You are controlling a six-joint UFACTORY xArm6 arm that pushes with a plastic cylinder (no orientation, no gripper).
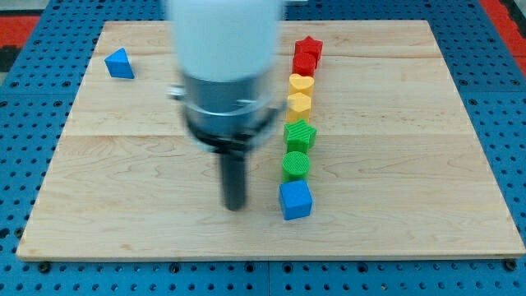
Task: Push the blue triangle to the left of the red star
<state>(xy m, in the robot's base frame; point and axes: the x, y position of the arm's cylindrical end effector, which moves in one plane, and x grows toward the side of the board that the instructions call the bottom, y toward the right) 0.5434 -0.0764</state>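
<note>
Wooden board [148, 164]: your blue triangle [120, 63] sits top-left, a small wedge; my tip [235, 205] holds nothing, beside the blue cube [296, 200].

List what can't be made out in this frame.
- Arm: motion-blurred, cut off by the view's top.
- My tip: blurred; contact with the board unclear.
- Board behind the arm: hidden.
- Red block under the red star: shape unclear.
- Yellow blocks: shapes unclear.

White housing, apparently black collar, rod [235, 177]
</note>
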